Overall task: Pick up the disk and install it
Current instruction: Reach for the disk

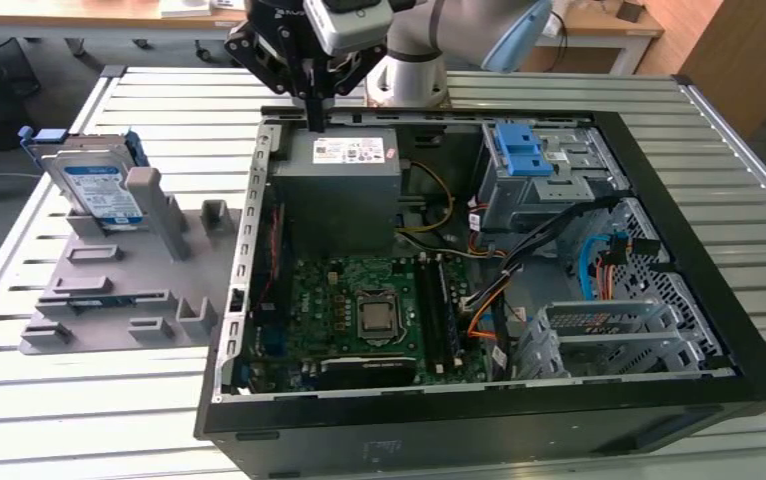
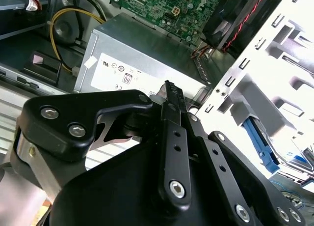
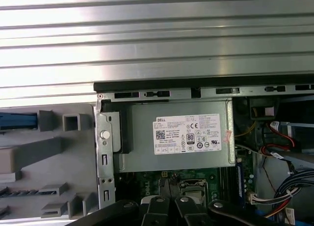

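Observation:
The disk [image 1: 100, 187], a silver drive with a blue-and-white label in a blue frame, stands on edge in the grey holder [image 1: 116, 290] at the exterior view's left, outside the computer case. My gripper [image 1: 316, 122] hangs over the case's rear edge, above the grey power supply [image 1: 340, 185] and well apart from the disk. Its fingers are pressed together with nothing between them. In the second wrist view the gripper [image 2: 169, 87] points at the power supply [image 2: 137, 69], and the disk's blue frame [image 2: 260, 143] shows beyond the case wall. The first wrist view shows the disk's blue edge [image 3: 17, 121].
The open black computer case [image 1: 703, 250] lies on a slatted metal table [image 1: 36, 400]. Inside are the green motherboard [image 1: 363, 310], loose cables [image 1: 490, 290] and a drive bay with a blue latch [image 1: 523, 150]. The grey holder has several upright posts.

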`<state>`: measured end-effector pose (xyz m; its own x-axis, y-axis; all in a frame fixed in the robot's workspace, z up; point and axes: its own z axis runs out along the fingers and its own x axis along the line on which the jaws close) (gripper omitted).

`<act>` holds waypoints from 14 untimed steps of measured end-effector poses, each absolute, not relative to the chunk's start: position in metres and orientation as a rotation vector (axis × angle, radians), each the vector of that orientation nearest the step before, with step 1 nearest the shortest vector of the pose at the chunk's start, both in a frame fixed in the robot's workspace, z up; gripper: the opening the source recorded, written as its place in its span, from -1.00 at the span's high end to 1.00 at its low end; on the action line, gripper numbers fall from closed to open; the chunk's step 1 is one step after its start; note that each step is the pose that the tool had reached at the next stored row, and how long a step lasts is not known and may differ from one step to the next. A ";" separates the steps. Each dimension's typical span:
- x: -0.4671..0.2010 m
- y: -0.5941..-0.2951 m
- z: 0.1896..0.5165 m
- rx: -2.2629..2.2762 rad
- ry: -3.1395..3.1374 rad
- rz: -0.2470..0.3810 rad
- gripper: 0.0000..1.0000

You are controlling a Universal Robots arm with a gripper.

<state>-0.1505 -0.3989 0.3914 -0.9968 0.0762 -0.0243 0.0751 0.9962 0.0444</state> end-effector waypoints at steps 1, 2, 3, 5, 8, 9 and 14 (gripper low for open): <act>-0.151 -0.399 0.391 0.118 3.113 0.068 0.79; -0.151 -0.399 0.391 0.118 3.113 0.068 0.79; -0.152 -0.399 0.391 0.118 3.113 0.068 0.79; -0.153 -0.399 0.391 0.118 3.113 0.068 0.79; -0.155 -0.399 0.391 0.118 3.113 0.068 0.79; -0.155 -0.399 0.391 0.118 3.113 0.068 0.79; -0.157 -0.399 0.390 0.118 3.113 0.068 0.79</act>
<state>-0.1574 -0.3988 0.3904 -0.9968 0.0762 -0.0238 0.0751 0.9962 0.0443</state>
